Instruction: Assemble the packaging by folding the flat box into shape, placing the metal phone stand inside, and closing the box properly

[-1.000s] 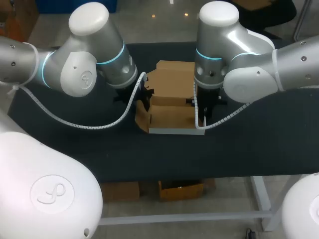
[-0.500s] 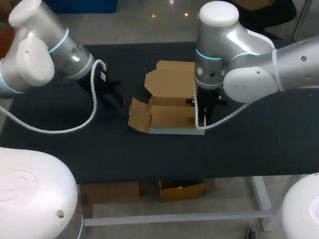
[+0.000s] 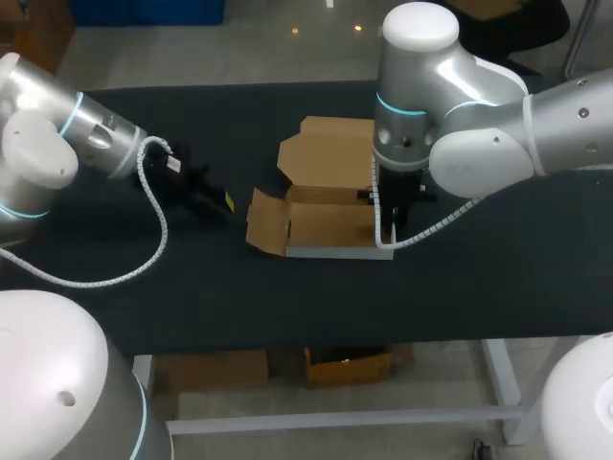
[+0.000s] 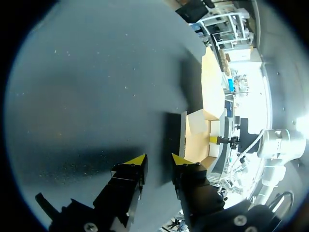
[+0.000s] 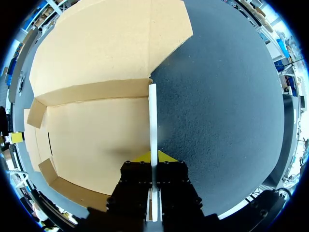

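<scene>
Black table (image 3: 460,287): half-folded brown cardboard box (image 3: 330,158). Right gripper (image 5: 154,157) clamps its wall; left gripper (image 4: 158,159) apart, empty. Likely folding step; side flap next.

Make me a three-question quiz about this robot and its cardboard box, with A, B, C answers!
1. Where is the left gripper?
A. inside the box
B. over bare table, apart from the box
C. on the lid

2. How many grippers touch the box?
A. none
B. one
C. two

3. The lid is:
A. open
B. shut
C. torn off

Answers:
1 B: its fingers hang over the dark table, off to the box's side.
2 B: only the right gripper pinches the side wall.
3 A: the lid is folded back and the box's inside shows.
</scene>
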`<state>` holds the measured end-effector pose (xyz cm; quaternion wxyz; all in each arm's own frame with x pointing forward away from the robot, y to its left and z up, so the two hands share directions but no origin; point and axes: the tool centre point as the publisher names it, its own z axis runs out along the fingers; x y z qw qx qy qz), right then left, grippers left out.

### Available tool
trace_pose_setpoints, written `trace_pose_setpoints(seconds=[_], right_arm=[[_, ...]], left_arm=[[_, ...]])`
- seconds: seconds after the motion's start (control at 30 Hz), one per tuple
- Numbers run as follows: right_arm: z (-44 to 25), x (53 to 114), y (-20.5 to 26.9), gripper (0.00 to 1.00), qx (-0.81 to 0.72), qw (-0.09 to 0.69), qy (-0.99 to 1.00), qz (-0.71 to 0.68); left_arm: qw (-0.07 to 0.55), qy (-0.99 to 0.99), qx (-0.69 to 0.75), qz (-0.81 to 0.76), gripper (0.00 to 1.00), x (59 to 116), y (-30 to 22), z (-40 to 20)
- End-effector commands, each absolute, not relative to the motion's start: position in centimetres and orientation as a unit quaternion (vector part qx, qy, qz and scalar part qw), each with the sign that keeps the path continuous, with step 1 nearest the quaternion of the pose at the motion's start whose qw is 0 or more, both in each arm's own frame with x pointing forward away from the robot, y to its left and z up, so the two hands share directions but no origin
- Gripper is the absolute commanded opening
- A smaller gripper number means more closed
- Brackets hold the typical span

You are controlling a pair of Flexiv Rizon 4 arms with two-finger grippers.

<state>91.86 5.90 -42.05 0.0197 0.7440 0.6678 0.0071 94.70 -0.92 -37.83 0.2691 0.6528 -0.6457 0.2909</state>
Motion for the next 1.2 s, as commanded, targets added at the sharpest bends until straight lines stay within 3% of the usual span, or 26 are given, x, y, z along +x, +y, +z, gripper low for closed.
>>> trace_pose_setpoints(seconds=[0.03,0.8,1.2], right_arm=[[-42.0,91.9,6.0,0.00,0.744,0.020,0.668,0.005],[-42.0,91.9,6.0,0.00,0.744,0.020,0.668,0.005],[-42.0,91.9,6.0,0.00,0.744,0.020,0.668,0.005]], left_arm=[[0.275,-0.644,0.649,0.298,0.30,94.6,-1.3,-38.3],[0.311,-0.648,0.614,0.325,0.28,92.5,-5.6,-38.0],[0.335,-0.647,0.594,0.341,0.34,92.3,-7.9,-37.1]])
